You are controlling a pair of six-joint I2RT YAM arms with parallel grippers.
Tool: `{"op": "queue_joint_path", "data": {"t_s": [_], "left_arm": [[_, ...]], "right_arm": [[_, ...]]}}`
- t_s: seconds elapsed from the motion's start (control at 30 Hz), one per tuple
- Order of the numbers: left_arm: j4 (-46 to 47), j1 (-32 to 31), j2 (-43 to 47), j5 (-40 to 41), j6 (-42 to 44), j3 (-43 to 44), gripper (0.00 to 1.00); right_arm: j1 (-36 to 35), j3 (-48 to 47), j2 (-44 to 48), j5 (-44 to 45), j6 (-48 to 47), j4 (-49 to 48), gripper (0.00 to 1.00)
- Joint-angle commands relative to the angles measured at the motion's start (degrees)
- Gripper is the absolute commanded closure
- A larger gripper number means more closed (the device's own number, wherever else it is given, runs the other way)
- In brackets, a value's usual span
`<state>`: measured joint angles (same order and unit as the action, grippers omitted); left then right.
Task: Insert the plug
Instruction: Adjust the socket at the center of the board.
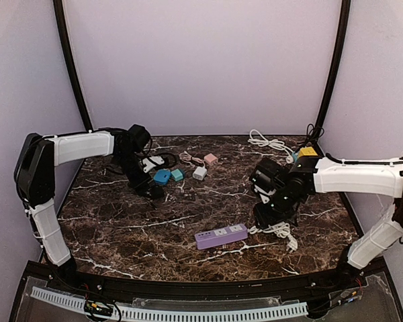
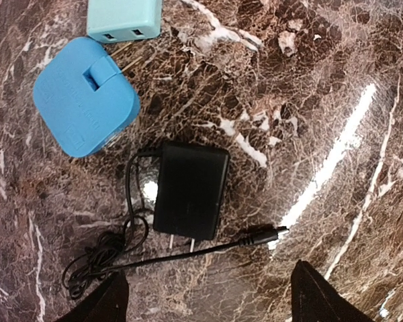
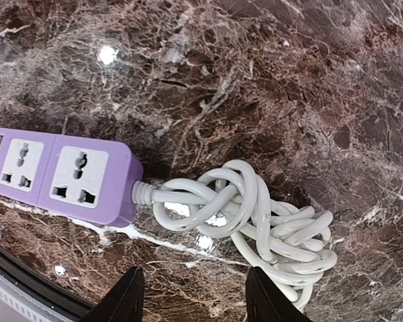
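Observation:
The plug is a black adapter [image 2: 190,190] lying flat on the marble, its two metal prongs pointing toward my left gripper [image 2: 208,298]. Its thin black cord loops to the left and ends in a barrel tip [image 2: 262,236]. The left fingers are spread wide just short of the prongs and hold nothing. A purple power strip [image 1: 220,236] lies near the front centre, two of its sockets [image 3: 79,176] facing up. Its knotted white cable [image 3: 255,221] lies beside it. My right gripper [image 3: 195,295] hovers open over the cable and touches nothing.
A blue square adapter [image 2: 84,97] and a teal one [image 2: 124,19] sit just beyond the black plug. Farther back are a white cube charger [image 1: 199,172], a pink one [image 1: 210,159], a white cable [image 1: 269,142] and a yellow block [image 1: 307,151].

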<state>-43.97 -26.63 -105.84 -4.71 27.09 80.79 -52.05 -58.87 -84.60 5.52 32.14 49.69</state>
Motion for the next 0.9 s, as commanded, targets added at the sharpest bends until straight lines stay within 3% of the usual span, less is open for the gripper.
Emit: {"op": "queue_joint_path", "data": {"t_s": [0.0,0.47,0.73,0.87], "left_arm": [[3.3,0.0,-1.6,-0.8,3.4,-1.1,0.25],[6.5,0.4,-7.8,-0.4,7.4,1.5,0.32],[7.3,0.4,-8.2,-10.1,2.5,7.6,0.31],[9.0,0.4,-10.2,-11.0,0.2,11.6,0.29]], "right_arm": [[-0.5,-2.7,3.4,-1.2,-1.5,1.5,0.47],[-0.4,-3.0,5.1,-2.4,-1.2,-0.3,0.41],[-0.5,-3.7,5.1,-2.0,-1.5,-1.0,0.40],[-0.5,-4.0,5.0,-1.9,-1.9,-1.1,0.39]]}}
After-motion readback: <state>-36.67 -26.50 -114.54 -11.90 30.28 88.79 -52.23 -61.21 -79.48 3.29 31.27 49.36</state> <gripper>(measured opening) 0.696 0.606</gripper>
